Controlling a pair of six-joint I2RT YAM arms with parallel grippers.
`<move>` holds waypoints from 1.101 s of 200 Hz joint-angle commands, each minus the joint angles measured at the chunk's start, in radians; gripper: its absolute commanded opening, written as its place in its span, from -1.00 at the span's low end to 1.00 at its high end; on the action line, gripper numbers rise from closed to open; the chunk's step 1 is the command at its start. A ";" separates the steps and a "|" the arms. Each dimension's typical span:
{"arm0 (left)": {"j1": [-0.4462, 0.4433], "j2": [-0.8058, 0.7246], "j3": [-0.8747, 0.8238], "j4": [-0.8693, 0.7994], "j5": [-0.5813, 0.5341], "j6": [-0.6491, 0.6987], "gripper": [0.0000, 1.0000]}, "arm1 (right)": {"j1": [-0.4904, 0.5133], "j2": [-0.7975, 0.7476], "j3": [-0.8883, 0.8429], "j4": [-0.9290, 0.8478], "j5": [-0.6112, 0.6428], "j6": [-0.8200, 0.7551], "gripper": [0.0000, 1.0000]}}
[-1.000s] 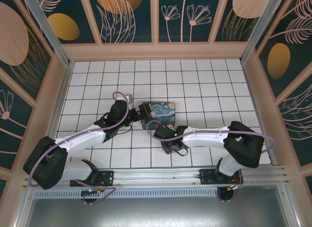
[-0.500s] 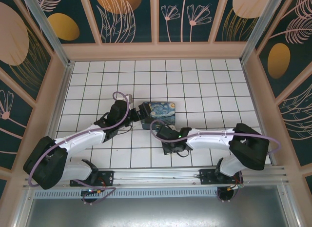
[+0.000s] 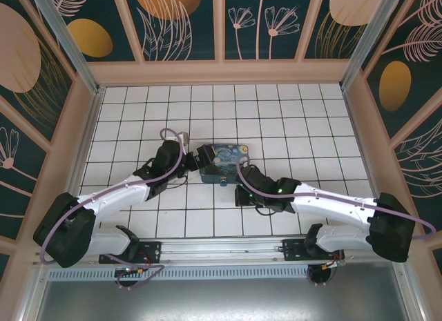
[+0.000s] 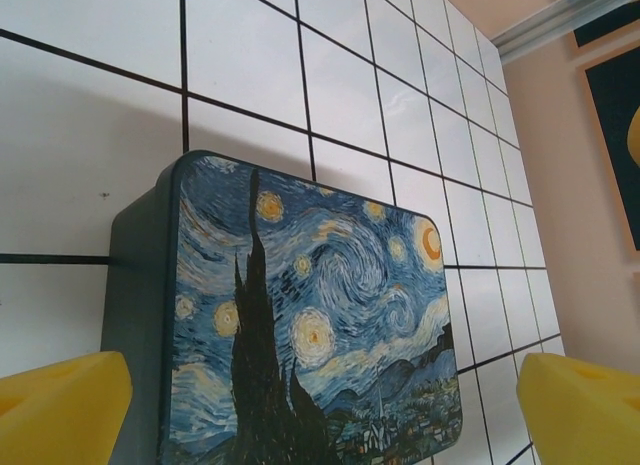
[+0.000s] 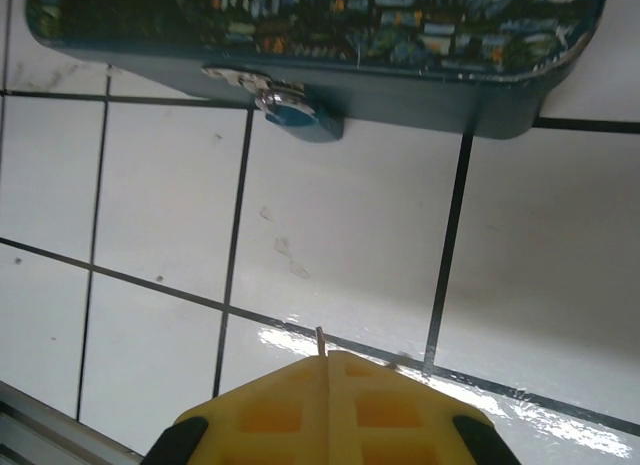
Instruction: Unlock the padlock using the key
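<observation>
- The small blue padlock with a thin metal shackle (image 5: 298,113) is hung on the latch at the near wall of the starry-night painted box (image 5: 330,25).
- The thin dull-metal key (image 5: 321,338) is pinched between the closed fingers of the right gripper (image 5: 327,370), near the padlock but apart from it.
- The left gripper (image 3: 199,160) is seen wide open at the left end of the box, and nothing is grasped.

Box (image 3: 228,159) sits mid-worktop (image 3: 290,114), w/ the padlock (image 5: 298,115) on its near side, right up against the box wall. Left fingers (image 4: 60,410) are at the box's left end, one either side of it. Right fingers (image 5: 270,415) sit on the near side of the padlock, apart from it, w/ the key (image 5: 320,338) poking out btwn them twd the lock.
</observation>
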 commanded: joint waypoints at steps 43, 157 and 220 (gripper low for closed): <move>-0.003 0.006 0.014 0.084 0.104 -0.099 0.98 | -0.079 -0.073 0.057 0.084 0.035 0.014 -1.00; -0.003 0.083 -0.016 0.579 0.202 -0.694 0.74 | -0.229 -0.014 0.239 0.290 0.114 0.051 -1.00; -0.005 0.111 -0.025 0.697 0.149 -0.840 0.65 | -0.233 0.108 0.338 0.404 0.106 0.077 -1.00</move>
